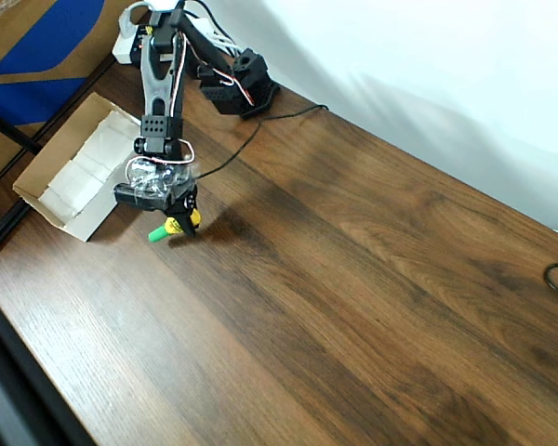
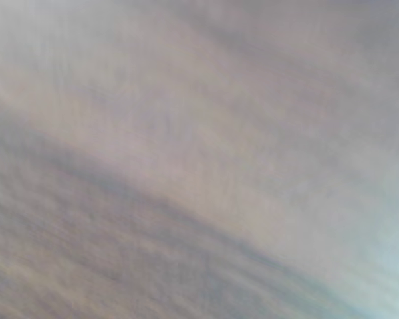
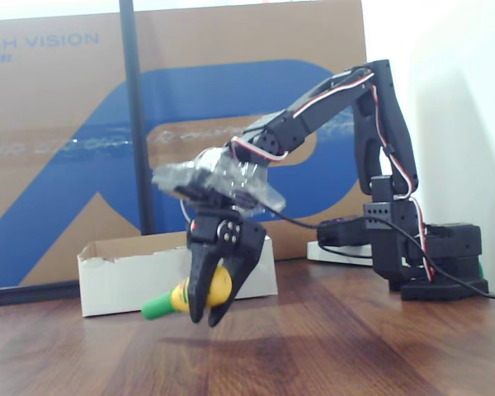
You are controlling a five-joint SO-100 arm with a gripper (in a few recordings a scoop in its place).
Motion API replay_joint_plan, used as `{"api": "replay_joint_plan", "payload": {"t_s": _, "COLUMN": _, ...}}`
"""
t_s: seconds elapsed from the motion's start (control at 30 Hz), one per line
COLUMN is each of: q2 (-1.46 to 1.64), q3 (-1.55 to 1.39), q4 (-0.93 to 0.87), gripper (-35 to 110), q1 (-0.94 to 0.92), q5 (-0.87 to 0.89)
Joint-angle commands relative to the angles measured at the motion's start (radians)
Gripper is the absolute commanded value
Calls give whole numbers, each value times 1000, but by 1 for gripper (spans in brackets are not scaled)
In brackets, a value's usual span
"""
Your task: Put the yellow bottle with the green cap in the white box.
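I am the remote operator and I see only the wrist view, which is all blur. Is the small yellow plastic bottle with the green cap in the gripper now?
Observer: Yes. In the fixed view the gripper is closed on the yellow bottle with the green cap, lifted off the wooden table.
Operator: Where does the cap point?
Observer: Left in that view, and slightly down.
Operator: And the shallow white cardboard box?
Observer: In the overhead view the white box lies left of the gripper; the bottle is outside it.

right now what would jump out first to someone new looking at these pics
The black pincer hanging above the wooden table, shut on the yellow bottle with the green cap, which lies sideways in its grip. Just behind it in the fixed view sits the white box, open-topped.
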State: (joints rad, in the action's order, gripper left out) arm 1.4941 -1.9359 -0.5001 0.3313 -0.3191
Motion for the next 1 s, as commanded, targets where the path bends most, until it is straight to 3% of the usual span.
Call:
{"api": "replay_joint_plan", "payload": {"t_s": 0.0, "q2": 123, "q3": 3, "q4": 3, "gripper": 0, "q1": -9, "q5": 6}}
{"api": "replay_joint_plan", "payload": {"t_s": 0.97, "q2": 603, "q3": -232, "q4": 58, "gripper": 0, "q1": -453, "q5": 216}}
